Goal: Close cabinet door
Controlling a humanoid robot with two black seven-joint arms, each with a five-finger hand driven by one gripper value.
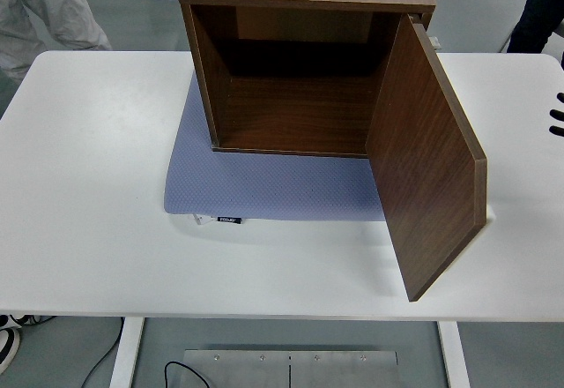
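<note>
At the right edge of the desk [97, 185], only the black fingertips of my right hand [557, 113] show (spread apart, touching nothing). Well to their left, the cabinet [300, 53] sits on a blue mat [264, 190], its door [423, 159] swung wide open toward me.

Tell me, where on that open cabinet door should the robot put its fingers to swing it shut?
Probably the door's free front edge, approached from the right. It hinges at the cabinet's right side and juts toward the camera, so pushing leftward far from the hinge should swing it closed.
</note>
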